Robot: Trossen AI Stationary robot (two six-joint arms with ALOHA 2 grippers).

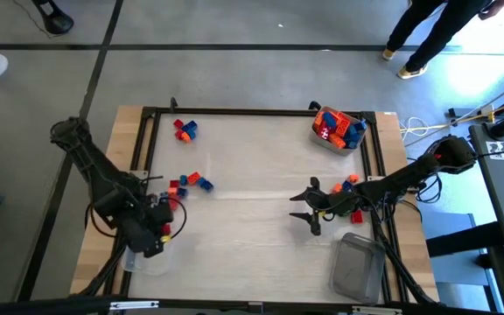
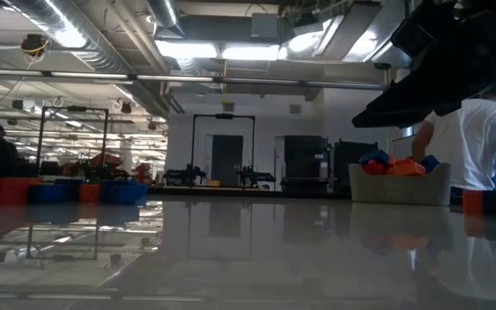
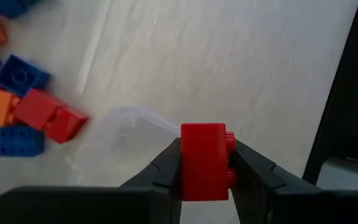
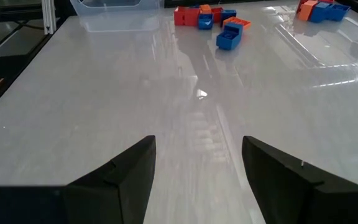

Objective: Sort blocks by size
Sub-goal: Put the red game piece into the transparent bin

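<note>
The pale wooden worktop (image 1: 261,227) lies bare across its middle, black rails along its edges. The right claw (image 1: 309,210) hangs released there. Near the left edge, over a clear plastic tub (image 1: 151,260), the left claw (image 3: 205,165) grasps a small red plastic brick (image 3: 205,160), held upright.

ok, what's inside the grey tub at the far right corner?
The grey tub is heaped with red, orange and blue blocks, piled above its rim in the low view. Whatever lies under the top layer, and the tub's floor, is covered.
</note>
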